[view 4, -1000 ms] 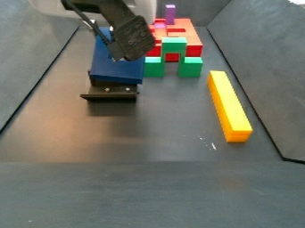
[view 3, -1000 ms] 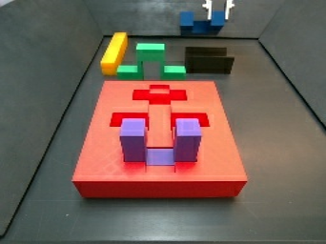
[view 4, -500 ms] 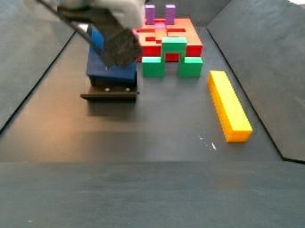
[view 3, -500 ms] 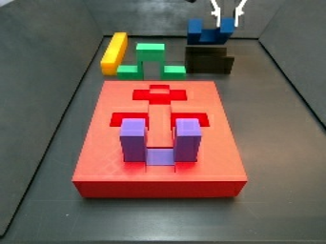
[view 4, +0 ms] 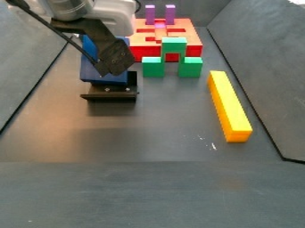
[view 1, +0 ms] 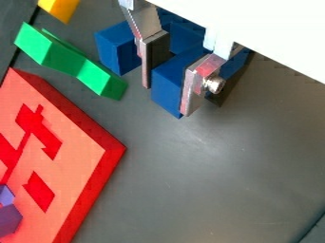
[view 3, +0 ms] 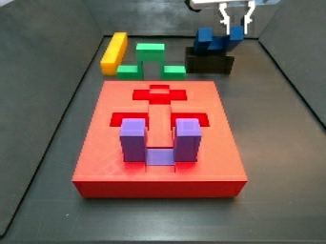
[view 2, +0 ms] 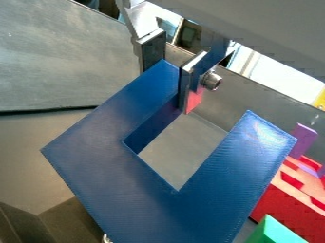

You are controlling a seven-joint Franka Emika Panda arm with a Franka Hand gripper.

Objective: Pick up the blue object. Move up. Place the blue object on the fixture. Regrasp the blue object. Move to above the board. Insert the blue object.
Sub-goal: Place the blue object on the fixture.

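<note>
Blue object [view 3: 218, 38] seemingly just above fixture [view 3: 211, 63], beyond red board [view 3: 159, 143].

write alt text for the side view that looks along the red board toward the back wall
A robot gripper hangs at the back of the workspace gripping a small dark blue U-shaped block just above a black boxy fixture. In front lies a large red board with a lilac-purple U-shaped block standing in it; a green block and yellow bar lie behind.
</note>
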